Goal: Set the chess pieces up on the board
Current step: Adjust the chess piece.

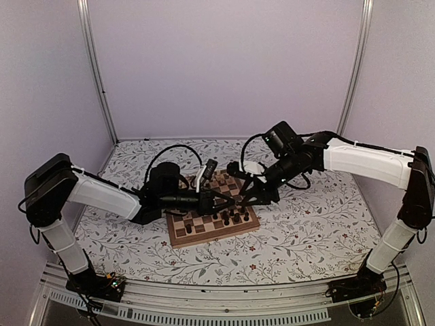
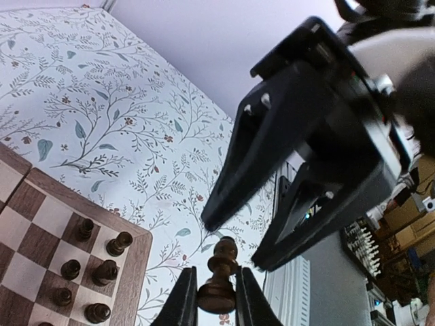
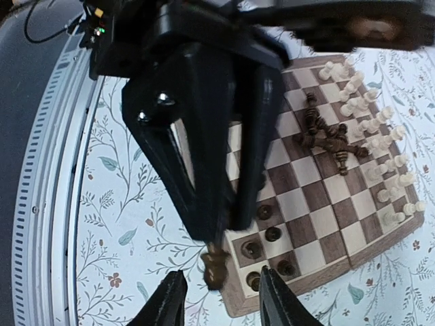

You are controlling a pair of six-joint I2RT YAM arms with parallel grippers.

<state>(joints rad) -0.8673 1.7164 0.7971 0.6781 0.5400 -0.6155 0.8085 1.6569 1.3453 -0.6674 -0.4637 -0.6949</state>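
Floral-covered counter [image 1: 306, 231]: left hand [image 2: 216, 282] clamped on a dark chess piece [image 2: 221, 261] near the board [image 1: 211, 236]; right hand [image 3: 221, 273] is opening right beside it.

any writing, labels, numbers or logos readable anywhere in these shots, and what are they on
No text can be read in any view.
board: no letters or numbers show on its rim.
stacked boxes at the right edge of the left wrist view: too blurred to show any print.
lit electronics by the table rail: too small to show any marking.
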